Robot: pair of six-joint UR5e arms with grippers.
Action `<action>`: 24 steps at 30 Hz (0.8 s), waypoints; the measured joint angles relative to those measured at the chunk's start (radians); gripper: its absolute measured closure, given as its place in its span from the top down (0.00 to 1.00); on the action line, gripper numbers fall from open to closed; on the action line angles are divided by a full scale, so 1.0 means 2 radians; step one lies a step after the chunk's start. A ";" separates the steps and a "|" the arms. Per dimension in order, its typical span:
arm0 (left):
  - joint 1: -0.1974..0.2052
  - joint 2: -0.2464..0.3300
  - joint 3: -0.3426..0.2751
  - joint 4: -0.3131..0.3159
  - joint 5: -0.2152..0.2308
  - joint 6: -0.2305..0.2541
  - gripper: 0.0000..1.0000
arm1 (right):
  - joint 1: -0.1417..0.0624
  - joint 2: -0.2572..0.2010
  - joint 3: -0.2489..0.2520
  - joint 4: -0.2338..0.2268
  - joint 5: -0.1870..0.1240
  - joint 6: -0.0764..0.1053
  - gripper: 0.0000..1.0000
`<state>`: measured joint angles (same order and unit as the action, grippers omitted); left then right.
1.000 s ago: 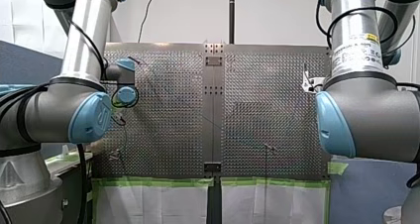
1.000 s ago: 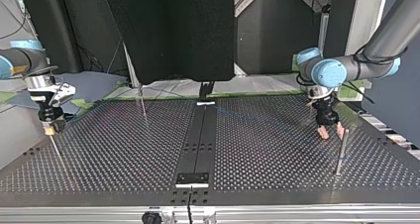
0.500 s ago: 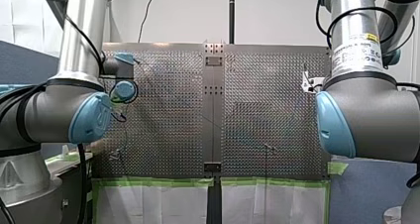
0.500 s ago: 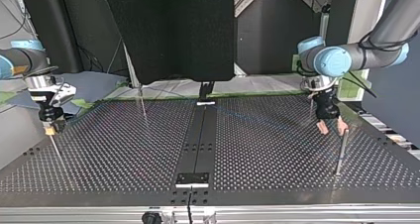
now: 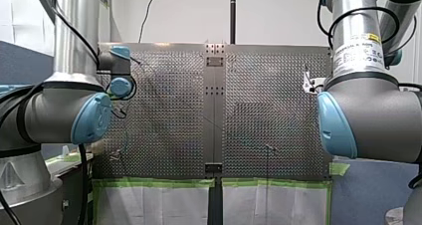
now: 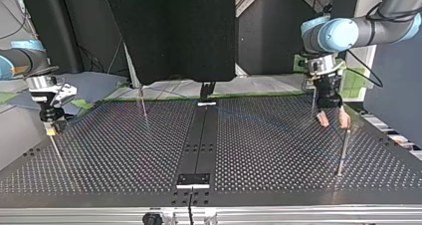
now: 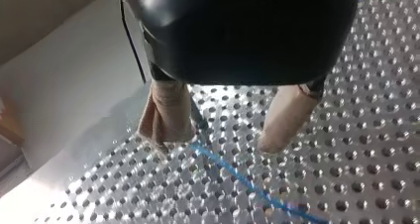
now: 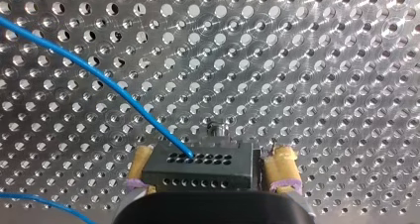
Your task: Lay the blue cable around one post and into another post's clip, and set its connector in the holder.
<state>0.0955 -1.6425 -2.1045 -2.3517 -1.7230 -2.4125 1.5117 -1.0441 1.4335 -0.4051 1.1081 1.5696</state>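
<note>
**Top view, left to right**

1. My right gripper (image 6: 49, 129), at the table's left edge. It has two fingers with yellow pads (image 8: 140, 160), and its jaws are clamped on the ends of the black rectangular connector (image 8: 198, 170). The connector is a matte block with two rows of small round holes in its face. It is held over the perforated metal table (image 6: 278, 150), a sheet with a regular grid of round holes.

2. Thin blue cable (image 8: 106, 80), smooth, round and glossy. One end enters a hole in the connector's upper row. From there the cable runs in a shallow curve over the table, away from the gripper. A second stretch shows beside the gripper body.

3. Slim pale post (image 6: 143, 101), at the far side, left of centre, slightly tilted.

4. Flat black centre strip (image 6: 199, 140), running from near to far. A small black plate (image 6: 193, 179) with a pale near edge sits at its near end.

5. My left gripper (image 6: 333, 119), far right. It has a black body and two fingers with beige pads (image 7: 168, 115), and its jaws are apart. In the left wrist view the cable lies on the table, starting at the inner edge of one pad and running ahead of the gripper. Whether it touches that pad cannot be told.

6. Grey cylindrical metal post (image 6: 343, 153), upright, just on the near side of my left gripper. Its top is close beside one fingertip.
</note>
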 joint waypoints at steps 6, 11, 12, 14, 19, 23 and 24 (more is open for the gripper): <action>0.001 0.032 -0.033 -0.006 0.003 0.025 0.98 | 0.000 0.000 0.000 0.000 0.000 0.000 0.98; 0.004 0.060 -0.055 -0.016 -0.013 0.048 0.98 | -0.001 0.000 0.000 0.000 0.000 0.000 0.98; 0.004 0.067 -0.055 -0.022 -0.020 0.055 0.98 | -0.001 0.000 0.000 0.001 0.000 0.000 0.98; 0.005 0.077 -0.050 -0.031 -0.029 0.065 0.98 | -0.001 0.000 0.000 0.001 0.000 0.000 0.98; 0.003 0.101 -0.025 -0.059 -0.058 0.094 0.98 | -0.001 0.000 0.000 0.001 0.000 0.001 0.98; 0.001 0.107 -0.004 -0.081 -0.080 0.116 0.98 | -0.001 0.000 0.000 0.001 0.000 0.001 0.98; 0.001 0.108 0.003 -0.088 -0.087 0.123 0.98 | -0.001 0.000 0.000 0.001 0.000 0.001 0.98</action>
<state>0.0965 -1.4268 -2.0983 -2.5271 -1.8967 -2.1673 1.5101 -1.0437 1.4336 -0.4031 1.1076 1.5717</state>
